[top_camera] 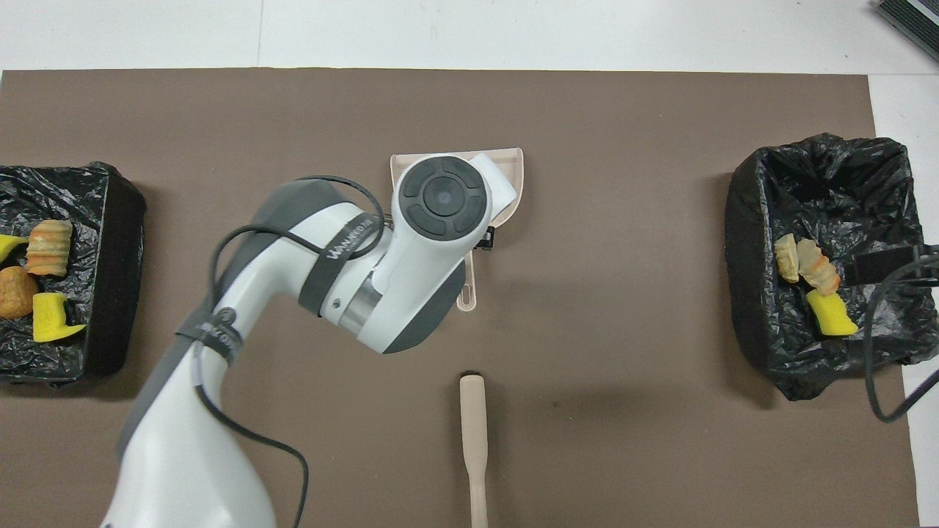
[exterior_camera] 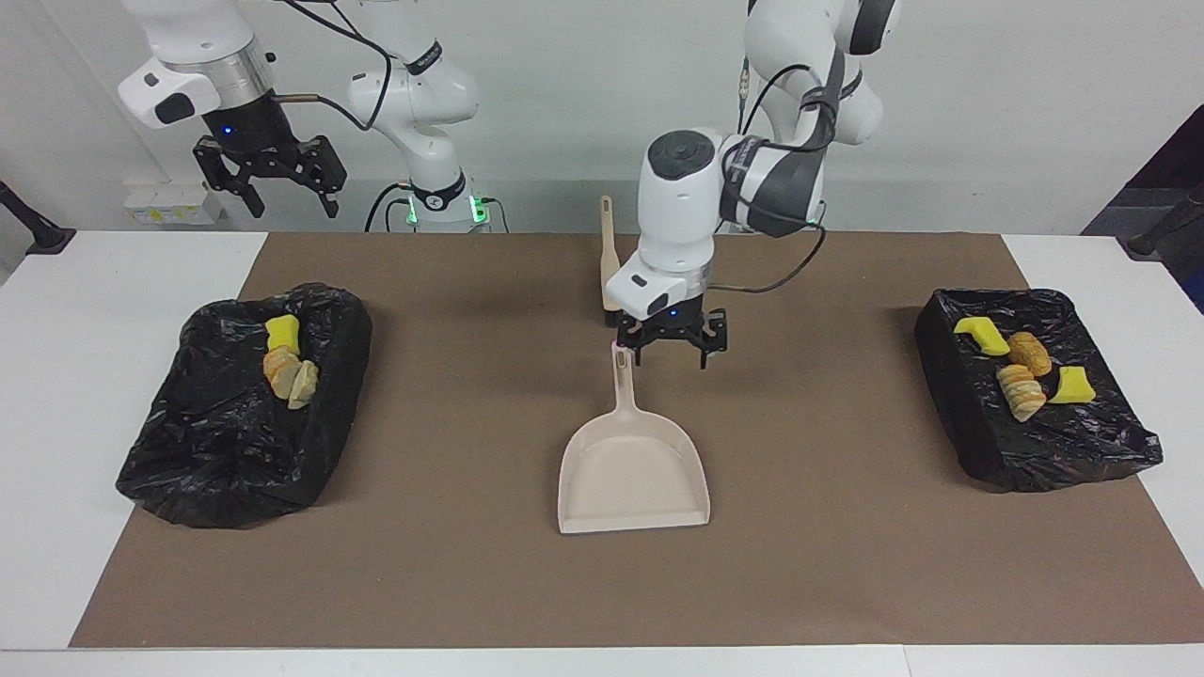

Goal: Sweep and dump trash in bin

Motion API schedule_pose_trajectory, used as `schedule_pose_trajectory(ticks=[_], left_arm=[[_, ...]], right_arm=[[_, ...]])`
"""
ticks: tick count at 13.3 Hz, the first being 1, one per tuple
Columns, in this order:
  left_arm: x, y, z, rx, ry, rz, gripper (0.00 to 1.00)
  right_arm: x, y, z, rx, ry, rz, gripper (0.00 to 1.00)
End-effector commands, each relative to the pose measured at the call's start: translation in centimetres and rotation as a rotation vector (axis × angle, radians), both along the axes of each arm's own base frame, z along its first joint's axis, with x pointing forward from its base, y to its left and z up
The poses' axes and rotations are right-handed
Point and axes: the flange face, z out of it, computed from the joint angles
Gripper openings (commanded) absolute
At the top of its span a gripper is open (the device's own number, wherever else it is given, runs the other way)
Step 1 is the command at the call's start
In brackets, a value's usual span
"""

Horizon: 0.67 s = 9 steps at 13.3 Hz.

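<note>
While no loose piece shows anywhere on the brown paper mat [exterior_camera: 847, 564] covering the white desk [exterior_camera: 94, 423], the sweeping reads as finished, with tidying of tools at most left

- Trash, three pieces, one yellow sponge chunk and tan bread-like lumps [exterior_camera: 290, 369]: in the black bag-lined bin [exterior_camera: 235, 442] at the right arm's end of the desk
- Trash, four pieces, two yellow sponge chunks and orange-brown bread lumps [exterior_camera: 1023, 371]: in the second black bag-lined bin [exterior_camera: 1035, 442] at the left arm's end
- Beige plastic dustpan [exterior_camera: 635, 475]: empty, flat at mat centre, handle toward the robots
- Beige wooden-looking brush handle [top_camera: 473, 440]: near the mat's robot-side edge
- Left claw [exterior_camera: 672, 346]: fingers apart, empty, raised well above the dustpan's handle end
- Right claw [exterior_camera: 277, 193]: fingers apart, empty, waiting high over its desk corner
</note>
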Motion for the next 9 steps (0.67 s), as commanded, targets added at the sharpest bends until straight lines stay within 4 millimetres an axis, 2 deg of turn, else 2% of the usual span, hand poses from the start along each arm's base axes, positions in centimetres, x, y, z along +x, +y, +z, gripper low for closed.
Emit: schedule_pose_trajectory(ticks=[1, 3, 5, 6, 8, 9], left_arm=[[-1.4, 8.2, 5.8, 0.012, 0.032, -0.069, 1.00], [-0.9, 15.5, 9.1, 0.011, 0.048, -0.049, 1.00], [-1.2, 20.3, 11.3, 0.011, 0.057, -0.054, 1.00], [-0.9, 23.7, 12.4, 0.002, 0.050, -0.031, 1.00], [-1.8, 27.6, 14.6, -0.038, 0.039, -0.066, 1.00], [-1.8, 29.4, 15.0, -0.055, 0.048, -0.050, 1.00]], right_arm=[[-0.3, -0.1, 0.0, -0.002, -0.009, 0.021, 1.00], [-0.3, -0.1, 0.0, -0.002, -0.009, 0.021, 1.00], [-0.3, -0.1, 0.0, -0.003, -0.009, 0.021, 1.00], [-0.3, -0.1, 0.0, -0.003, -0.009, 0.021, 1.00], [-0.3, -0.1, 0.0, -0.002, -0.009, 0.021, 1.00], [-0.3, -0.1, 0.0, -0.002, -0.009, 0.021, 1.00]])
